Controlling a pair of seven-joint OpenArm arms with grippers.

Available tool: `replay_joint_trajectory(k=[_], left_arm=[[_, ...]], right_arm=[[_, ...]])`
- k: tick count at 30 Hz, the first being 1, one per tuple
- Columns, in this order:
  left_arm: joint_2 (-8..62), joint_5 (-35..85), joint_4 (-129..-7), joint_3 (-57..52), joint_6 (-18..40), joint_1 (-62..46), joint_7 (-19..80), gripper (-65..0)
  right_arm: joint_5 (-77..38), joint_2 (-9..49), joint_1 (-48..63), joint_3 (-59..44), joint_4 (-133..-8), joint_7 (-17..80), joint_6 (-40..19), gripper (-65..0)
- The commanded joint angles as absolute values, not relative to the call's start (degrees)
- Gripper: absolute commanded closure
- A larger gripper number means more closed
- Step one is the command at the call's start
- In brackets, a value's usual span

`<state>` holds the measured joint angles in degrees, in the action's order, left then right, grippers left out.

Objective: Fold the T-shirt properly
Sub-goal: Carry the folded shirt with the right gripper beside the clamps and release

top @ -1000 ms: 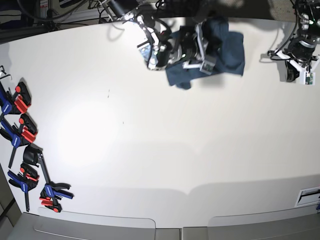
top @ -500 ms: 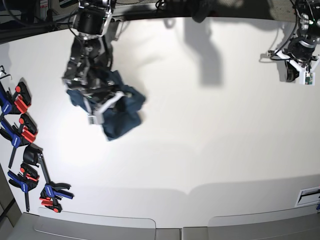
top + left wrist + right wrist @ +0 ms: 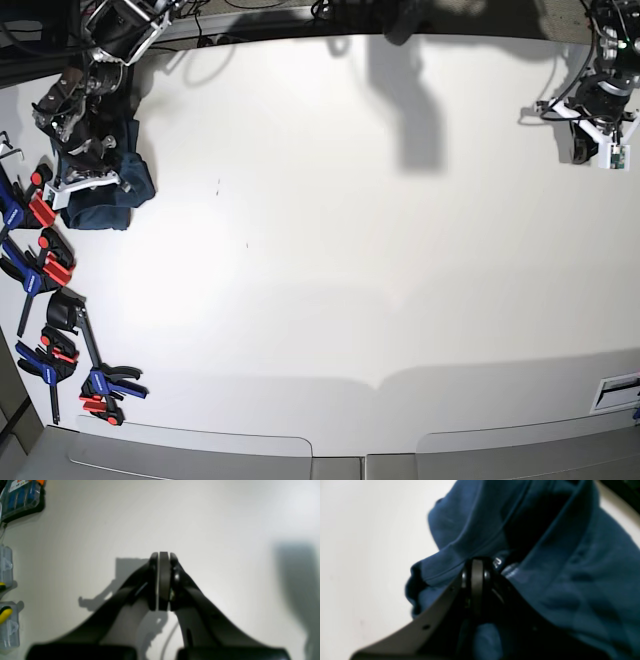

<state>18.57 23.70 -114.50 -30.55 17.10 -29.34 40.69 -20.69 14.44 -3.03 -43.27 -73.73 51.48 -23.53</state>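
1. The right pincer [image 3: 473,572] is seen at the shirt heap in the base view, and its wrist view shows it clenched with dark navy cloth bunched around and behind the tips, so it is grasping the T-shirt [image 3: 545,562]
2. T-shirt [image 3: 105,190] sits as a crumpled heap at the far left of the white worktop [image 3: 350,250], under the right arm, not spread flat
3. Small pale label mark shows on the cloth just beside the right pincer tips in the wrist view
4. Left pincer [image 3: 163,580] is clenched on nothing, pads pressed together over bare worktop, well apart from the shirt
5. Left arm sits at the base view's upper right corner
6. Red and blue clamps [image 3: 45,265] lie along the worktop's left edge, just below the shirt heap
7. Clear plastic boxes [image 3: 6,565] at the left edge of the left wrist view
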Motion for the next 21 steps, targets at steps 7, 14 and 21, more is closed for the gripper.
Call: replay_joint_trajectory(k=[7, 14, 21], left_arm=[[19.3, 24.3, -115.6, -31.0, 17.1, -29.3, 38.9, 0.0], [19.2, 24.9, -122.3, -33.4, 17.1, -29.4, 38.9, 0.0], [19.2, 29.2, -134.0, -41.2, 17.1, -30.5, 42.0, 0.0]], right_arm=[[-28.6, 16.1, -8.5, -43.4, -76.2, 51.3, -24.1, 0.0], [-38.1, 16.1, -13.0, -43.3, -89.3, 57.1, -35.1, 0.0], [-51.5, 16.0, -6.1, -43.3, -101.2, 65.3, -40.0, 0.0]])
